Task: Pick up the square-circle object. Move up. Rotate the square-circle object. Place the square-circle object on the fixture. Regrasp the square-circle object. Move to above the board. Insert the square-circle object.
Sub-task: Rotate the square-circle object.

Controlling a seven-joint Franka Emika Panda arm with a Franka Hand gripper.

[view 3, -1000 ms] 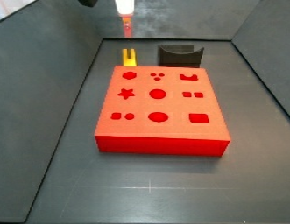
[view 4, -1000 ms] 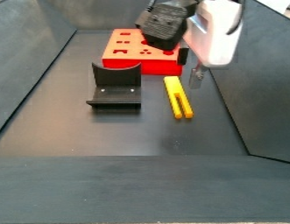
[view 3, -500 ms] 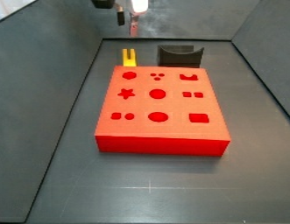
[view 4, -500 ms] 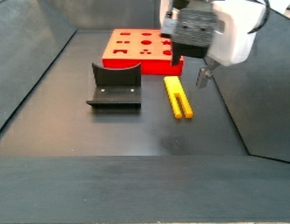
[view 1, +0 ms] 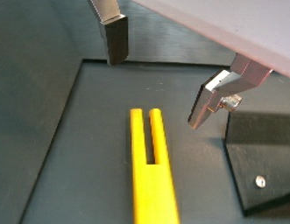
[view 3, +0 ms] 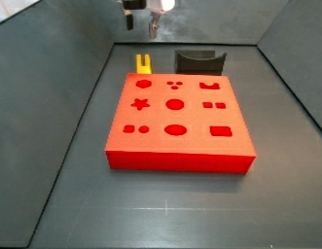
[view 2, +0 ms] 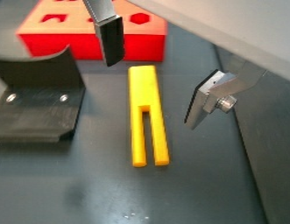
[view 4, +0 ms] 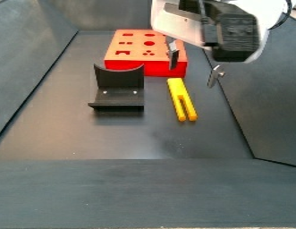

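The square-circle object is a narrow yellow peg with two prongs, lying flat on the dark floor between the board and the wall in both side views. My gripper hangs open above the peg's prongs, holding nothing. Its two fingers stand wide apart on either side of the peg and clear of it. In a side view the gripper hovers just over the peg beside the red board. The dark fixture stands on the floor to the peg's side.
The red board with dark cut-outs fills the middle of the floor. The fixture sits behind it, next to the peg. Grey walls slope up around the floor, and one runs close along the peg.
The gripper has turned at the wrist above the peg. The peg, the board and the fixture have not moved.
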